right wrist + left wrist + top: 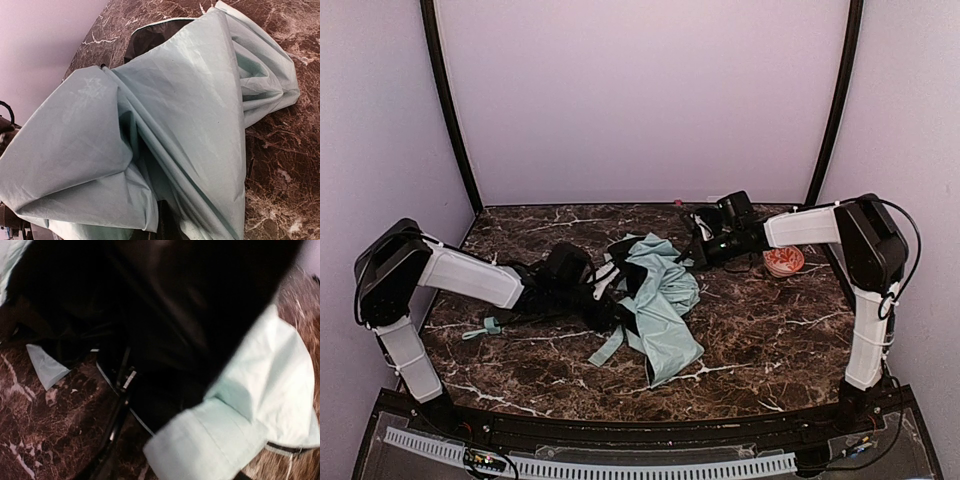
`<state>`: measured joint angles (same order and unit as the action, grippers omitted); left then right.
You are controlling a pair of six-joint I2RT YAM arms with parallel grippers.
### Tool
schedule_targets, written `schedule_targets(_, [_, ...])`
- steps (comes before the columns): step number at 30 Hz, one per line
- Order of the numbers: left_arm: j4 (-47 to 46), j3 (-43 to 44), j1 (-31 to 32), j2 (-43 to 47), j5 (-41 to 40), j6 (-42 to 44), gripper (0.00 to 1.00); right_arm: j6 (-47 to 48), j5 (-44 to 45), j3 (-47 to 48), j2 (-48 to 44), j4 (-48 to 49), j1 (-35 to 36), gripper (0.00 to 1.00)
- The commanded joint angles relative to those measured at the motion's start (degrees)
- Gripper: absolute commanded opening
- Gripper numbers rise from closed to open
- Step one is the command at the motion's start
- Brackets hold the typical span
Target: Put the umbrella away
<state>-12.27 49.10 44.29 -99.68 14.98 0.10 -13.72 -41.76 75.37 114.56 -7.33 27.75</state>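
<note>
The left tool [603, 300] sat pushed into the left side of the umbrella [665, 310], and I could not tell how far its jaws stood apart. Its own camera gave me only black underside fabric close up, a mint fold at lower right and a black rib [119, 415] over the marble. The right tool [698, 252] was closed, at the umbrella's far right edge. In its wrist view mint folds filled the frame and ran down toward a dark part at the bottom edge. Whether cloth was pinched there I could not tell. The umbrella lay crumpled in the middle of the desk [770, 340], between the two arms, mint side mostly up, with a long flap trailing toward the near edge. Its handle [491, 326] lay off to the left on the desk, beside the left arm and apart from the heap of fabric. A small orange dish [783, 262] stood just right of the right tool, under that arm.
</note>
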Motion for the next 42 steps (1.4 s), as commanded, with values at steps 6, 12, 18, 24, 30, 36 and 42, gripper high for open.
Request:
schedule_targets(6, [-2.6,1.0,0.0,4.7,-3.8,3.0,0.0,1.4,0.2,0.0,0.9,-0.2,-0.6,0.0])
schedule_targets(12, [17.1,10.2,3.1,11.2,-15.3,7.9,0.0,3.0,3.5,1.3,0.8,-3.3,-0.5,0.0])
schedule_targets(18, [33.3,25.1,11.2,13.2,-32.2,21.2,0.0,5.1,1.4,0.5,0.7,-6.1,2.3,0.0])
schedule_targets(24, [39.7,36.2,15.6,11.3,-45.9,30.7,0.0,14.4,-2.8,-1.1,-1.7,-14.8,9.9,0.0])
schedule_targets(30, [37.6,37.1,16.1,12.1,-44.8,34.2,0.0,24.0,-11.0,-1.3,-2.8,-23.2,12.0,0.0])
schedule_targets(36, [37.8,35.8,16.1,11.7,-44.0,34.5,0.0,19.1,-8.9,-2.0,-6.1,-17.9,8.6,0.14])
schedule_targets(42, [38.4,34.3,16.1,11.8,-43.9,33.7,0.0,6.8,-2.8,-12.7,-20.2,-3.1,2.3,0.42])
